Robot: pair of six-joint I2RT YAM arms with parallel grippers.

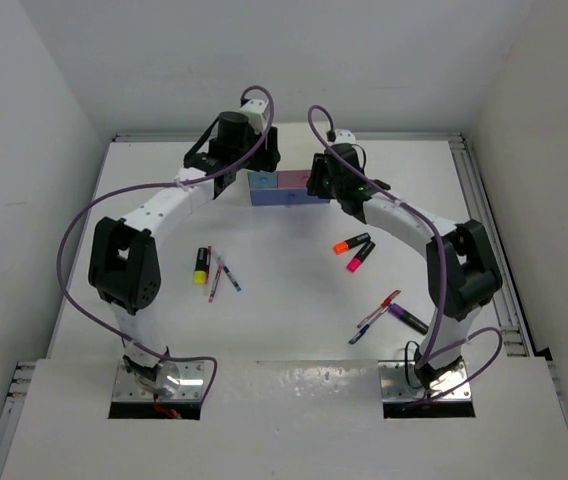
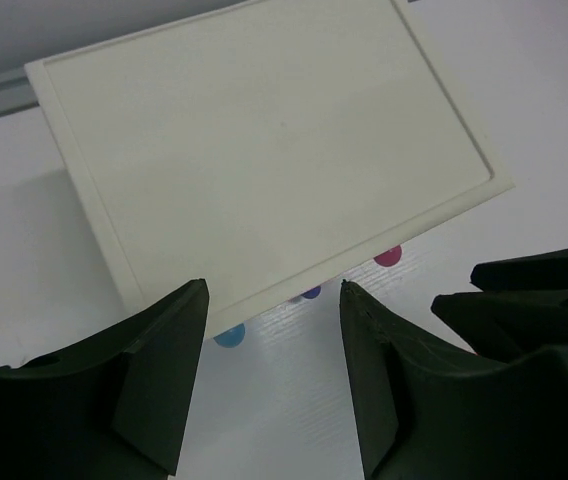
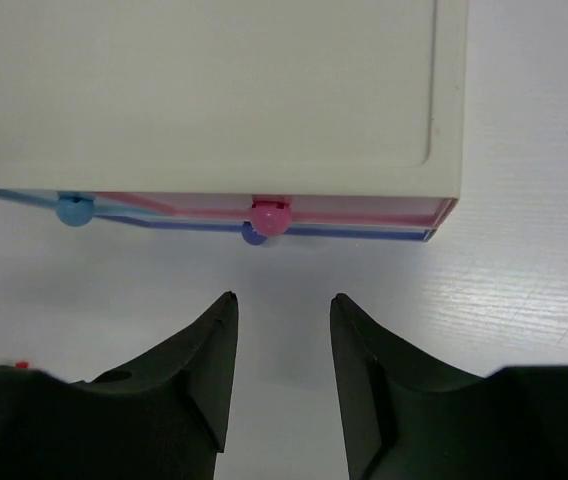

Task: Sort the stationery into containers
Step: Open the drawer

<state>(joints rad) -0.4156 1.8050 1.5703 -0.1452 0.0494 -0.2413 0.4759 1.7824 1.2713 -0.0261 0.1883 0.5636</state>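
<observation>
The white cabinet (image 1: 286, 188) stands at the back centre, its light-blue drawer (image 1: 262, 181), pink drawer (image 1: 292, 180) and periwinkle drawer (image 1: 289, 198) shut. My left gripper (image 1: 227, 183) is open and empty at its left. In the left wrist view, my left gripper (image 2: 272, 287) hangs over the cabinet's front edge (image 2: 264, 140). My right gripper (image 1: 326, 186) is open and empty at the cabinet's right; in the right wrist view, the gripper (image 3: 283, 298) faces the pink knob (image 3: 271, 214) and the periwinkle knob (image 3: 253, 234), apart from them. No erasers are in view.
A yellow highlighter (image 1: 201, 265), a red pen (image 1: 214, 281) and a blue pen (image 1: 230, 277) lie at left centre. Orange (image 1: 352, 243) and pink (image 1: 361, 256) highlighters lie at right. A red pen (image 1: 385, 303), a blue pen (image 1: 363, 329) and a purple highlighter (image 1: 407, 318) lie nearer.
</observation>
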